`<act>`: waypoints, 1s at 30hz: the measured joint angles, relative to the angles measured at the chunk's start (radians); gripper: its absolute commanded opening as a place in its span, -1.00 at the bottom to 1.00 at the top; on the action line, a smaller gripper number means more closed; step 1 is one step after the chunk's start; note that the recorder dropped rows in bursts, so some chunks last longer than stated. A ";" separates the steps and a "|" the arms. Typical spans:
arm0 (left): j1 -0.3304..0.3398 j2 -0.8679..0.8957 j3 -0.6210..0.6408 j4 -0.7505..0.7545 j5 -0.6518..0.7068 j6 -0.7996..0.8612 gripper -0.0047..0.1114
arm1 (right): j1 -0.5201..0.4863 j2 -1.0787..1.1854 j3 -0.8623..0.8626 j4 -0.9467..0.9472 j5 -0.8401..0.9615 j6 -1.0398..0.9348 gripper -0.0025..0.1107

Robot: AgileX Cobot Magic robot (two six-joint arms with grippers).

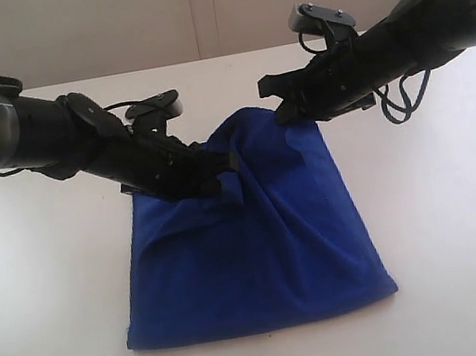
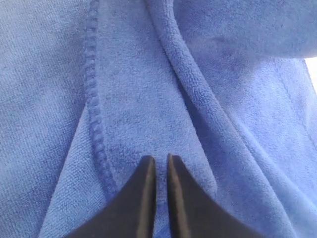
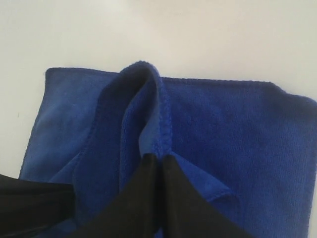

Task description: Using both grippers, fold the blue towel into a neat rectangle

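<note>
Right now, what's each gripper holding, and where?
Right gripper pinches the deep-blue fleecy towel at a bunched hemmed edge. Left gripper is nearly closed against the cloth; a hold cannot be told.

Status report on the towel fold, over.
Grippers: left gripper nearly closed at the blue towel by its hem, right gripper shut on a raised fold. Towel bunched between them, front edge flat on the table. Nothing in the way.

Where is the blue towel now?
In the exterior view the deep blue fleecy towel lies centred on the white table, far edge raised between the left gripper and right gripper.
</note>
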 measured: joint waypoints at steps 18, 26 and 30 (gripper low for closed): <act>0.000 -0.013 0.000 0.077 0.031 0.003 -0.30 | 0.000 0.000 0.000 0.000 0.000 0.000 -0.96; 0.000 0.014 0.000 0.079 0.028 0.003 -0.52 | 0.000 0.000 0.000 0.000 0.006 0.000 -0.96; 0.000 0.014 0.000 0.079 0.027 0.003 -0.92 | 0.000 0.000 0.000 0.000 0.006 0.000 -0.96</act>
